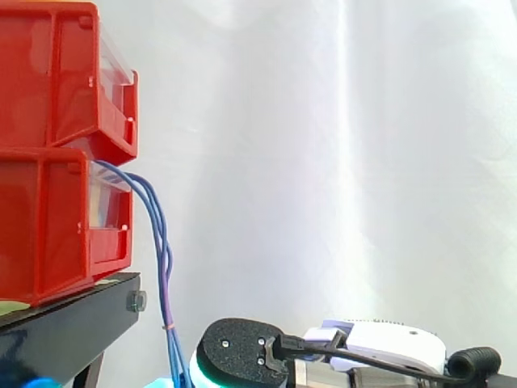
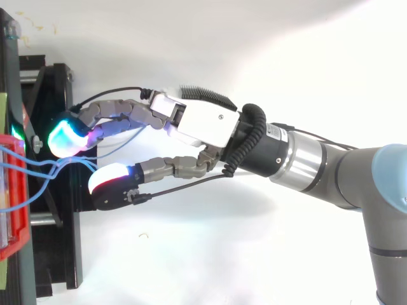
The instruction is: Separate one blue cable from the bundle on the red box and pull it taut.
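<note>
White curtain (image 1: 363, 121) backs the whole scene. At far left two red bins sit stacked on a black stand (image 1: 73, 319). I cannot tell what the upper bin (image 1: 48, 73) holds. Out of the front of the lower bin (image 1: 48, 226) comes the bundle of blue cables (image 1: 161, 242). The strands fan apart at the bin's lip, then droop and run close together down past the stand's edge. Nothing else inside that bin can be made out.

Right of the bins, from above, the cables' slack ends reach into the gap of the hand (image 2: 210, 124). The hand is spread open and grips nothing. Its long fingers are nearly straight, ending in a cyan-green pad (image 2: 67, 136) on the far side of the strands. The thumb's white-red pad (image 2: 111, 178) lies on the near side. The strands pass just beside both pads, and I cannot tell whether any of them touches a pad. From the side the hand sits low, under the level of the lower bin. The arm (image 2: 318, 165) enters from the right.

The step in hand looks like singling out one strand. It would probably go best where the strands lie apart, near the bin rather than lower down. Only one strand should sit between the pads before they close. The pull should then run straight right, away from the bin, until the sag is gone. The risk is that a second strand gets caught or dragged along.
</note>
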Robot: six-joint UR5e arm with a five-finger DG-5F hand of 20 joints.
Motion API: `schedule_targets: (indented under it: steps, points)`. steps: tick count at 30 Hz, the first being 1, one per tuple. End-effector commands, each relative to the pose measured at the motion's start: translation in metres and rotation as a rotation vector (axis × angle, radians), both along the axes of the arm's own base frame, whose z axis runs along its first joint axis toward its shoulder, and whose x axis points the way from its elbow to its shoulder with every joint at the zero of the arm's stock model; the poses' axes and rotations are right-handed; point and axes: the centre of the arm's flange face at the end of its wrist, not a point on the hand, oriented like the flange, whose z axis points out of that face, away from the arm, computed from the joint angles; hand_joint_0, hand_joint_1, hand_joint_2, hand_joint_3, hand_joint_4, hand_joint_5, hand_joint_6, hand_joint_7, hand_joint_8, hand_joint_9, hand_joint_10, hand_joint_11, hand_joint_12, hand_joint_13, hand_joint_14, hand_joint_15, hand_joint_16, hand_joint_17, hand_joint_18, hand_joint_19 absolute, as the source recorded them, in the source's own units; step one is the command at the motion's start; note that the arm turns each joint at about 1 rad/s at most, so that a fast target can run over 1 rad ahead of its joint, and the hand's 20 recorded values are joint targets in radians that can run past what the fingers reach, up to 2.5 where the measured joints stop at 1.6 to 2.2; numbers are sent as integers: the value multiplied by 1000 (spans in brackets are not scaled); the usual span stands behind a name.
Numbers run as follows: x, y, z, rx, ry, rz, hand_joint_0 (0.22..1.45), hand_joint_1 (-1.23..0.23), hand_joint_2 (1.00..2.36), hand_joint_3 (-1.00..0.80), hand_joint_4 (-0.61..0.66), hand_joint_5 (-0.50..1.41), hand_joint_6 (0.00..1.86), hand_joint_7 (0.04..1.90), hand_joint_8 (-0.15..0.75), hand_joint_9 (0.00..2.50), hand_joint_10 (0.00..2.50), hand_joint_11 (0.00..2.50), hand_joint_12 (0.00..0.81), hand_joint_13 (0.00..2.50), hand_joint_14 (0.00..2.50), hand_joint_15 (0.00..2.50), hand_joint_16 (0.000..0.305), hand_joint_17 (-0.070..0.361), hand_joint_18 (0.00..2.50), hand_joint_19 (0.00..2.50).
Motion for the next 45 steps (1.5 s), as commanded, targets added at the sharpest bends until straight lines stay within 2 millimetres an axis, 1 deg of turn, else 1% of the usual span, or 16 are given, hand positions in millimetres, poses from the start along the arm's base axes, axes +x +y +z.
schedule_targets:
  steps: [1,5,10,14,17,20,23,28,40,42,45]
  points:
    - [3,0,4,-29,-17,-7,555,-568,1001,-485,204,-195,502,728,338,644,9,370,366,488,7,300,49,111,557,617]
    - [5,-1,8,-67,-36,-26,555,-568,1001,-484,208,-194,502,729,340,655,9,374,365,493,8,303,49,111,564,617]
    - [6,-7,8,-67,-43,-28,556,-568,1001,-480,220,-188,502,744,339,659,8,369,365,507,9,306,49,111,570,618]
    - [7,-6,10,-63,-62,-29,558,-566,1001,-482,245,-170,503,810,345,680,9,383,364,517,9,309,49,111,584,614]
    - [8,0,12,-59,-72,-11,561,-567,1001,-483,283,-155,503,881,347,693,10,401,363,524,8,310,49,110,592,624]
    - [9,1,12,-49,-83,3,562,-567,1002,-482,292,-146,503,928,344,703,10,407,363,529,8,315,49,110,600,622]
    - [11,-1,16,-14,-121,40,565,-572,1001,-486,302,-134,503,990,346,711,10,413,363,544,8,321,49,109,612,622]
    - [12,0,16,36,-140,60,577,-594,1001,-485,276,-114,503,1124,347,734,10,438,362,560,9,326,48,109,632,630]
    - [10,-8,15,166,-172,84,607,-616,1005,-423,220,-95,501,1280,345,765,13,479,359,596,9,344,47,106,656,628]
    - [10,-10,16,173,-173,87,620,-624,1008,-394,190,-93,502,1380,346,770,13,486,360,605,9,345,47,106,667,626]
    - [10,-11,17,177,-173,96,631,-636,1011,-353,173,-119,602,1240,342,773,14,505,362,613,9,354,47,106,681,633]
